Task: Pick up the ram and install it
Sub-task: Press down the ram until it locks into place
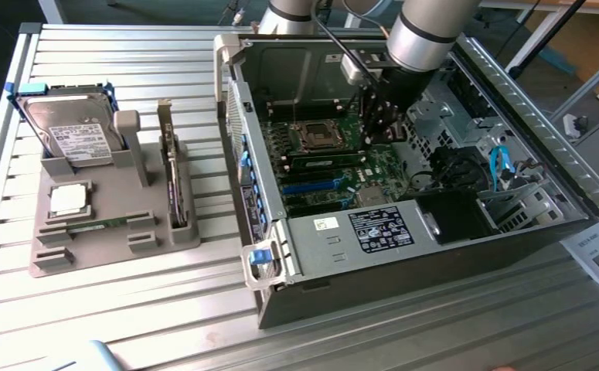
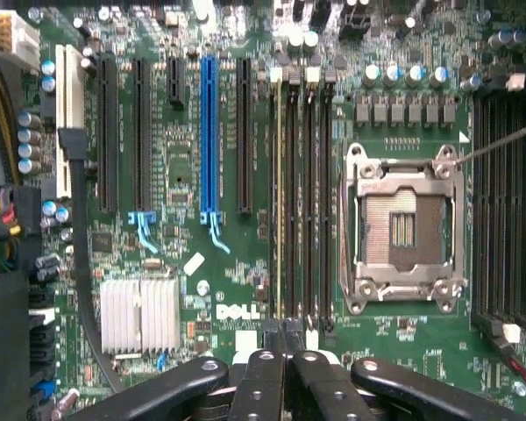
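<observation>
The ram [image 2: 278, 202] stands on edge in a memory slot of the motherboard [image 2: 184, 149], just beside the empty processor socket [image 2: 403, 230] and in line with the gripper [image 2: 283, 351], whose fingers are pressed together with nothing between them. The arm [image 1: 423, 35] reaches down into the open computer case [image 1: 546, 185]. Well apart from the case, a grey holder [image 1: 93, 232] carries 1 hard drive [image 1: 73, 131] and 1 processor chip [image 1: 68, 199].

We cannot make out the ram [image 2: 279, 197] clearly: it stands edge-on among dark slots, chips hidden. The arm [image 1: 423, 35] covers the gripper [image 2: 285, 338] fingertips' contact. The hard drive [image 1: 70, 131] label's print is too small to read.
</observation>
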Motion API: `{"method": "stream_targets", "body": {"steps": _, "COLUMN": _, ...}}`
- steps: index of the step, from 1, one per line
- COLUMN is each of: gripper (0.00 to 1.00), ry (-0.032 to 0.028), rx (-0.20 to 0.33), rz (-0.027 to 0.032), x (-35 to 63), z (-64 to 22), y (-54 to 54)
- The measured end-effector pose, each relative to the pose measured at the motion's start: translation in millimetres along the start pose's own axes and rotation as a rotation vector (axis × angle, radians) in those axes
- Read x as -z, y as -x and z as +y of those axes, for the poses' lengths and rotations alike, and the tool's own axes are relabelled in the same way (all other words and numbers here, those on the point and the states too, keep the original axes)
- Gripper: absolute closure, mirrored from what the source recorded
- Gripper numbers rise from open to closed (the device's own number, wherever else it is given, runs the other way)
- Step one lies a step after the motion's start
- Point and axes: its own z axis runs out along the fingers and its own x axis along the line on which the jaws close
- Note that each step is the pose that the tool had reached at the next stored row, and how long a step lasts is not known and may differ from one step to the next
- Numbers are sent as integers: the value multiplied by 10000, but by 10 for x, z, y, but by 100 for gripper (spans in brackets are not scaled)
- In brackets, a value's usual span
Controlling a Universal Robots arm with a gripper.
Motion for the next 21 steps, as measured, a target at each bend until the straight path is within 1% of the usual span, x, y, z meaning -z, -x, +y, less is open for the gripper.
{"method": "stream_targets", "body": {"steps": 2, "gripper": 89, "ry": -3, "rx": 1, "rz": 0, "x": -2, "z": 72, "y": 0}}
{"method": "stream_targets", "body": {"steps": 4, "gripper": 89, "ry": -6, "rx": 1, "rz": 0, "x": -6, "z": 186, "y": -1}}
{"method": "stream_targets", "body": {"steps": 8, "gripper": 89, "ry": -9, "rx": 1, "rz": 1, "x": -9, "z": 315, "y": -1}}
{"method": "stream_targets", "body": {"steps": 12, "gripper": 89, "ry": -15, "rx": 0, "rz": -1, "x": -15, "z": 483, "y": -2}}
{"method": "stream_targets", "body": {"steps": 15, "gripper": 89, "ry": -17, "rx": 1, "rz": 0, "x": -17, "z": 581, "y": -3}}
{"method": "stream_targets", "body": {"steps": 16, "gripper": 89, "ry": -19, "rx": 0, "rz": 0, "x": -19, "z": 629, "y": -4}}
{"method": "stream_targets", "body": {"steps": 17, "gripper": 89, "ry": -24, "rx": 1, "rz": 0, "x": -22, "z": 723, "y": -4}}
{"method": "stream_targets", "body": {"steps": 18, "gripper": 89, "ry": -27, "rx": -1, "rz": 0, "x": -23, "z": 774, "y": -4}}
{"method": "stream_targets", "body": {"steps": 21, "gripper": 89, "ry": -35, "rx": 0, "rz": 0, "x": -29, "z": 962, "y": -5}}
